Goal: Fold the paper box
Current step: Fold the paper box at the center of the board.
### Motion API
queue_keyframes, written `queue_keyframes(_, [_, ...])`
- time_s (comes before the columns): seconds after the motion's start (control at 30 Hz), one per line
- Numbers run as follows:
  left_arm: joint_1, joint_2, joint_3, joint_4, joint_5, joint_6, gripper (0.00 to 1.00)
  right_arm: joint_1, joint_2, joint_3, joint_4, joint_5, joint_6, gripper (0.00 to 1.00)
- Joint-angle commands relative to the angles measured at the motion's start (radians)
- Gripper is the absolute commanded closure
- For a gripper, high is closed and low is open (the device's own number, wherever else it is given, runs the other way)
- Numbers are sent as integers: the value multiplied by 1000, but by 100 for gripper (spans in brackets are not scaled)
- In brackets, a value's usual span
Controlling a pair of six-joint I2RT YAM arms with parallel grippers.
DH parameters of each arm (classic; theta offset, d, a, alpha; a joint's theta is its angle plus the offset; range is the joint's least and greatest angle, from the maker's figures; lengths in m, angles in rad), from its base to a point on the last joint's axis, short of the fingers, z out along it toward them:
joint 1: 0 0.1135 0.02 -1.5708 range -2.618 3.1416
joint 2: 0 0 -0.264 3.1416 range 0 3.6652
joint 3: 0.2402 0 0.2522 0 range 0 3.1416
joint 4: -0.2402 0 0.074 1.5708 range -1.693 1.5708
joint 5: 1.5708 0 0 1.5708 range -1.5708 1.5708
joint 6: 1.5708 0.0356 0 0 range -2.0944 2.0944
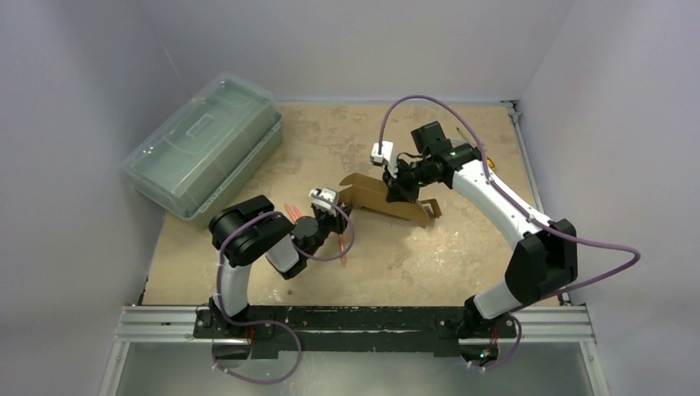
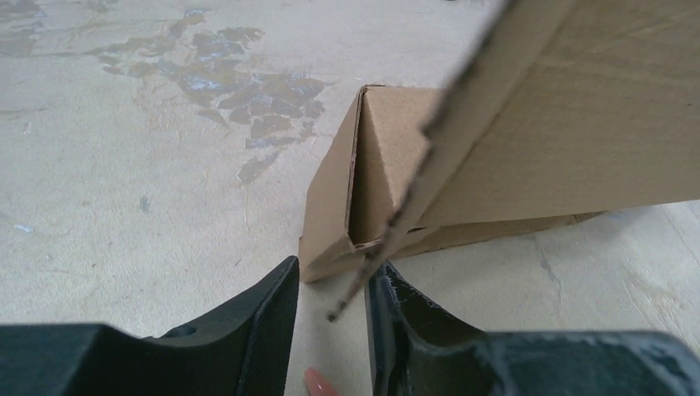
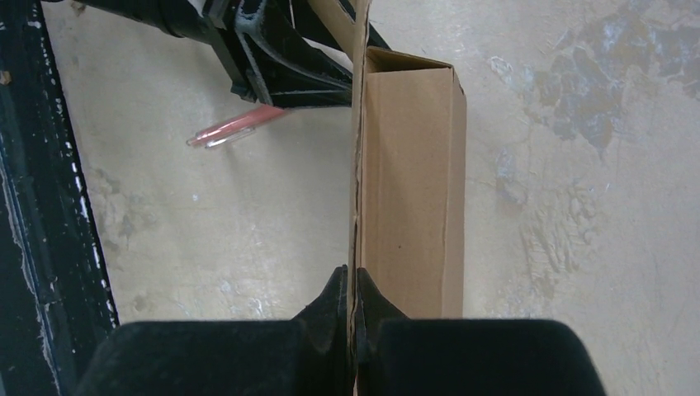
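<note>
Two grippers, top view: I have the left gripper (image 1: 330, 200) at the near-left end of the plain brown cardboard paper box (image 1: 388, 202). The right gripper (image 1: 399, 186) is on the box's far side. Both sets of jaws are too small to read here.
Box position, top view: partly formed on the mottled tan table (image 1: 413, 264), with the long translucent green plastic case (image 1: 206, 144) well apart to the box's far left.
Left wrist view: the left gripper (image 2: 332, 276) has its jaws narrowly apart, straddling the raw edge of a loose flap. Nothing looks clamped. The paper box (image 2: 396, 157) shows its open end just beyond.
Right wrist view: the right gripper (image 3: 351, 289) is pinched tight on an upright panel of the paper box (image 3: 409, 181). A slim pink-red pen (image 3: 235, 125) lies beside the box.
Step, my judgement: turning that loose flap toward the open end.
Doing it well: I'd use the right pinch as the anchor. I'd close the left jaws only once the flap edge sits deep between them, then swing slowly along the crease so the box doesn't skid.
Hidden: the box's far end and its tabs, the flap's crease behind the blurred foreground card, and most of the pen.
</note>
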Motion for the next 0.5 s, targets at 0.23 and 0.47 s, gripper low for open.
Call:
queue_keyframes(0.23, [-2, 37, 65, 284, -45, -12, 67, -19, 56, 84, -28, -45, 34, 100])
queue_keyframes(0.47, [-2, 62, 99, 284, -53, -5, 67, -28, 67, 100, -16, -28, 51, 100])
